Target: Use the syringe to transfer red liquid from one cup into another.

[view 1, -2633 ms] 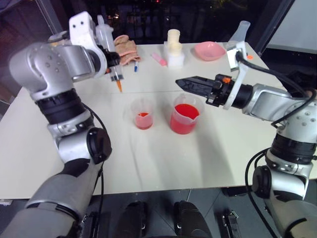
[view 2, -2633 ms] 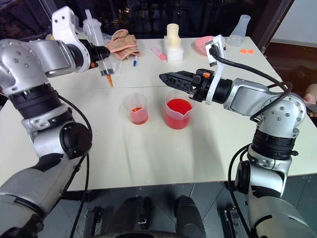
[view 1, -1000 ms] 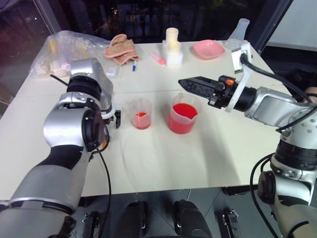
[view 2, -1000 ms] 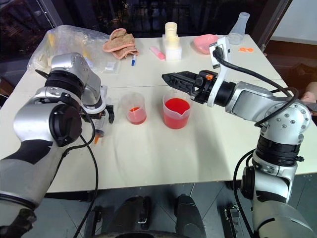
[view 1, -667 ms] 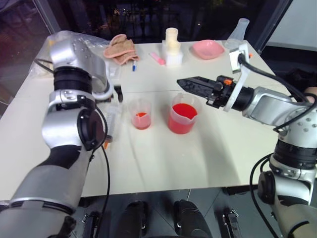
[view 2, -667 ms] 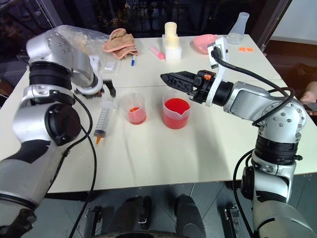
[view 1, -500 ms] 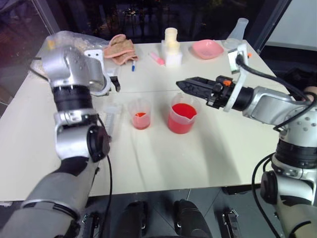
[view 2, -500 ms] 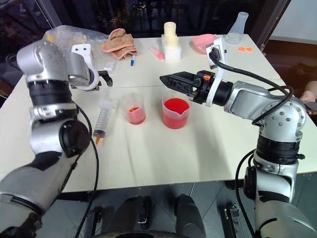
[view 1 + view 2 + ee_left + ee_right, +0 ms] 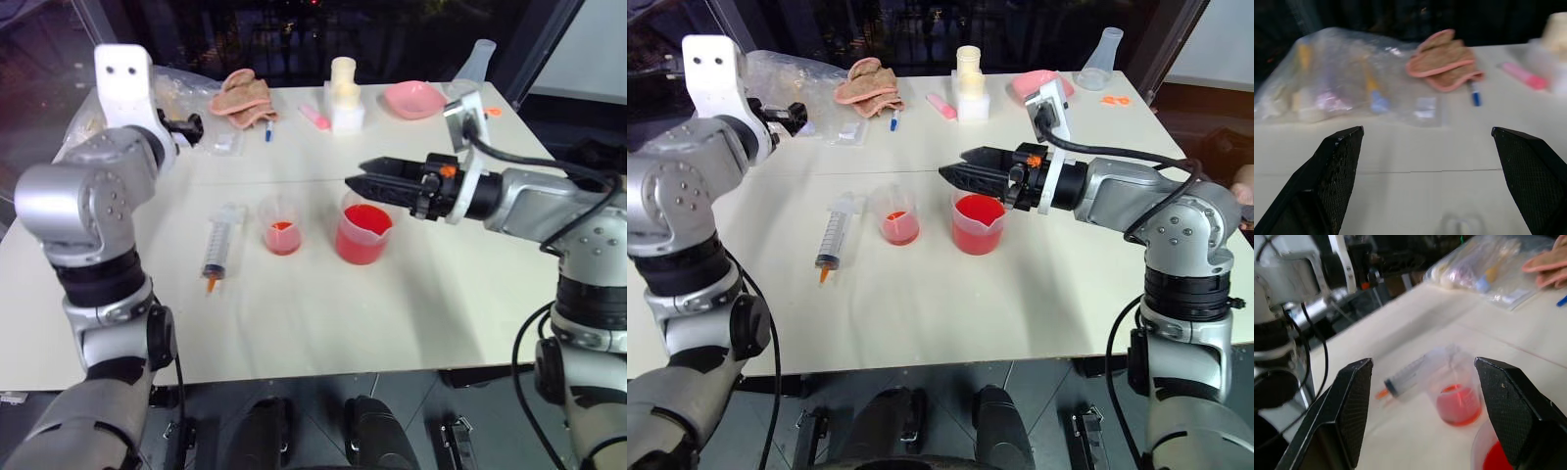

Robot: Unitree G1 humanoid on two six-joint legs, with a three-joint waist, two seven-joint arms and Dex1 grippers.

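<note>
The syringe [image 9: 221,242] now lies flat on the table [image 9: 323,313], released — the left hand [image 9: 188,125], which held it earlier, has risen clear toward the plastic bag [image 9: 1347,78], its fingers spread wide and empty. The right hand [image 9: 955,176] hovers as before over the larger beaker [image 9: 363,233], fingers apart, holding nothing. That beaker is about half full of red liquid [image 9: 977,223]; the smaller beaker [image 9: 282,225] just beside it — between it and the syringe — holds only a shallow layer.
</note>
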